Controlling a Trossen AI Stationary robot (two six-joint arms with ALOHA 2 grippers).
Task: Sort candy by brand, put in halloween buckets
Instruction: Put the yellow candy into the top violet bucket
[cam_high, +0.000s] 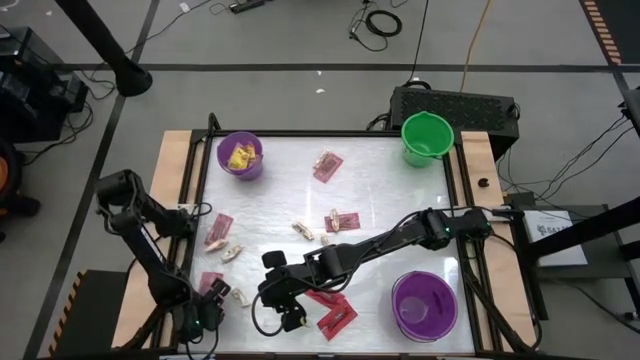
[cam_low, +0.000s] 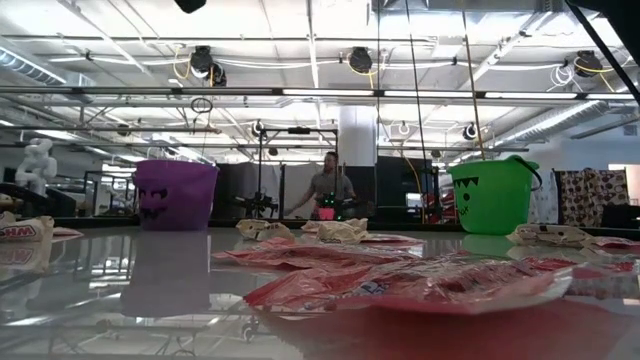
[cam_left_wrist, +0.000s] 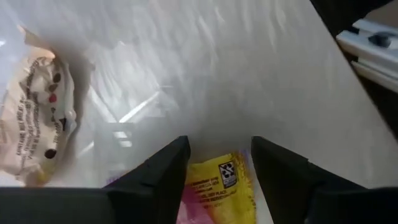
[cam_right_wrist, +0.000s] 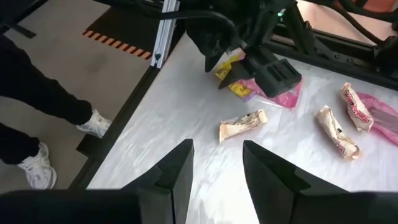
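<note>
Left pincer (cam_high: 213, 297) at the desk's near-left corner, its 2 fingers (cam_left_wrist: 163, 173) closing on a yellow packet (cam_left_wrist: 217, 180); right wrist view shows the packet (cam_right_wrist: 231, 73) still on the surface, over a pink packet (cam_right_wrist: 283, 96). A tan wrapped piece (cam_right_wrist: 242, 125) lies just beside it on the desk (cam_high: 380, 195).

Right pincer (cam_high: 287, 312) near the front edge, center-left, fingers (cam_right_wrist: 177, 171) apart with nothing between them; red packets (cam_high: 335, 312) lie just to its right.

Remaining candy: tan pieces (cam_high: 318, 228) mid-desk, 1 pink packet (cam_high: 327, 165) toward the back, pink packet (cam_high: 217, 228) at left.

Buckets: purple bucket (cam_high: 240, 156) back-left holding yellow packets; green bucket (cam_high: 427, 138) back-right; second purple bucket (cam_high: 425, 305) front-right, contents not discernible.

A person (cam_low: 327, 188) stands in the room behind; another person's legs and shoes (cam_right_wrist: 37, 118) are beside the desk.
</note>
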